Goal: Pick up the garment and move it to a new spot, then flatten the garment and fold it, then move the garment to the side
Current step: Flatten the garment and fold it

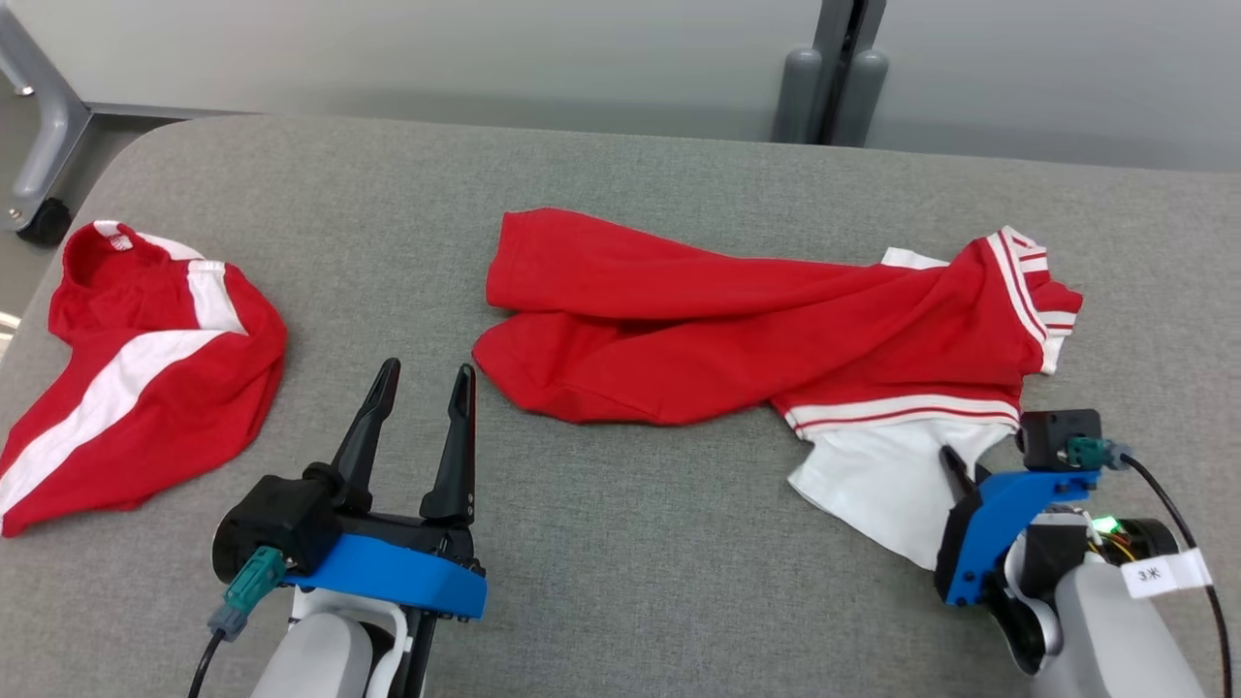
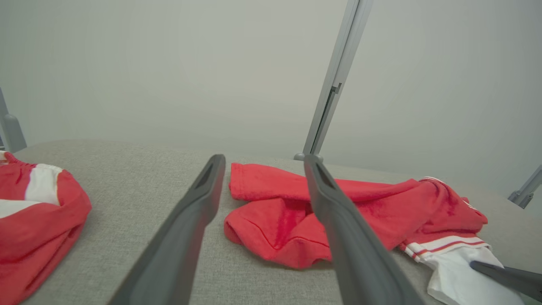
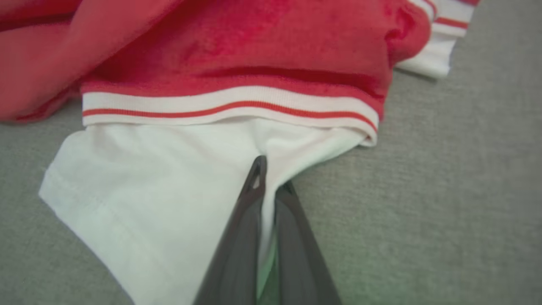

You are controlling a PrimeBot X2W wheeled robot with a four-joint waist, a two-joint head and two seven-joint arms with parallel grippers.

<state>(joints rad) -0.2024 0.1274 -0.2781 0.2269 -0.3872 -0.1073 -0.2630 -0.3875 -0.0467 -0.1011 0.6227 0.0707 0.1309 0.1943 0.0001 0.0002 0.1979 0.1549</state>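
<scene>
Garment (image 1: 737, 330), grey table (image 1: 620, 582), pale wall (image 1: 388, 48)

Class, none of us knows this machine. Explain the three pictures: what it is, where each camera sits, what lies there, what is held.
A robot with two arms, each ending in a two-fingered gripper. One picture looks down from its head; the others look along each wrist's fingers. On the grey table lie a crumpled red-and-white shirt, centre, and another red-and-white garment, left. The left gripper is open and empty. The right gripper is shut on the shirt's white sleeve.
</scene>
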